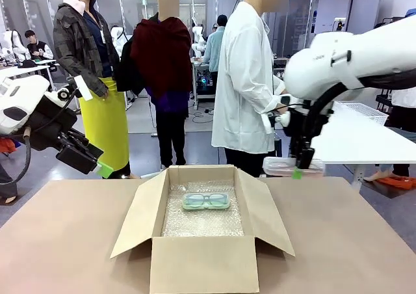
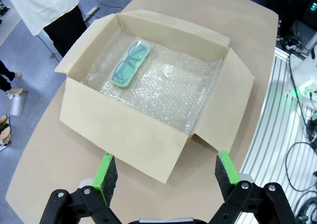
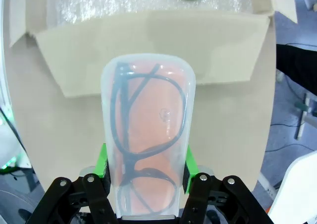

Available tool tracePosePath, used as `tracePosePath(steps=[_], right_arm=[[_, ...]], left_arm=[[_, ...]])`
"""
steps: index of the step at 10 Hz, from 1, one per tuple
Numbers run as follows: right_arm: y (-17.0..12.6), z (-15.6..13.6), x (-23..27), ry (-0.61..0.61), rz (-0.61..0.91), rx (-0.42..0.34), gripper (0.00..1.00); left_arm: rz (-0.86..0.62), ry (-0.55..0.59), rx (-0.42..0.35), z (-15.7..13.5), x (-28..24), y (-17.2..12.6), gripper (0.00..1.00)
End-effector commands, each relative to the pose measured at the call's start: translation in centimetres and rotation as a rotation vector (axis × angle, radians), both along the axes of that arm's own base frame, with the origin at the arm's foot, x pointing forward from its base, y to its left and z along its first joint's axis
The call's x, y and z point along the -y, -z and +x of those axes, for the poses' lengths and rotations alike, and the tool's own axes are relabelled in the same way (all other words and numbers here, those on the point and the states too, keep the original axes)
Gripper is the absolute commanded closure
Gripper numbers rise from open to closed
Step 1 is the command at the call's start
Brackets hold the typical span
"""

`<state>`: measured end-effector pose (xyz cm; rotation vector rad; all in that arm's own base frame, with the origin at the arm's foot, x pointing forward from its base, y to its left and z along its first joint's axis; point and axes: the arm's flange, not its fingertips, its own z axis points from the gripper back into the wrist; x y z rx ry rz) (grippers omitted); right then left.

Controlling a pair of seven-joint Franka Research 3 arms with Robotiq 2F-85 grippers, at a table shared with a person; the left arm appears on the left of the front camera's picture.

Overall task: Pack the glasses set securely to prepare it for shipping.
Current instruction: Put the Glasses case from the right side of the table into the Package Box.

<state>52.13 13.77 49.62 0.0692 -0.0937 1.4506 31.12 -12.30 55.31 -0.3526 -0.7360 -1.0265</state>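
The mint green case lies flat on bubble wrap toward the far side of the open cardboard box; the left wrist view shows the same mint case with dark glasses inside. The pale pink case, also with dark glasses inside, is clamped between the green pads of my right gripper. In the front view that gripper holds the pink case above the table just past the box's far right corner. My left gripper hangs open and empty off the table's left far corner; its fingers stand wide apart.
The box's flaps splay outward on all sides. A person in a white coat stands at the far edge. A white table with a white basket is behind on the right. Bare brown tabletop surrounds the box.
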Motion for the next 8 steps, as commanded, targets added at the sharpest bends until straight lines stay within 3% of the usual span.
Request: tracePosePath(steps=[1, 4, 8], right_arm=[[0.2, 0.3, -4.4, 0.04, -0.018, 0.016, 0.52], [0.5, 0.3, -12.7, -0.008, -0.048, 0.053, 0.52], [3.8, 1.3, -20.4, -0.06, -0.085, 0.043, 0.52]], left_arm=[[-0.013, 0.014, -0.003, 0.0, -0.2, 0.0, 0.0], [-0.013, 0.014, -0.003, 0.0, -0.2, 0.0, 0.0], [-0.013, 0.014, -0.003, 0.0, -0.2, 0.0, 0.0]])
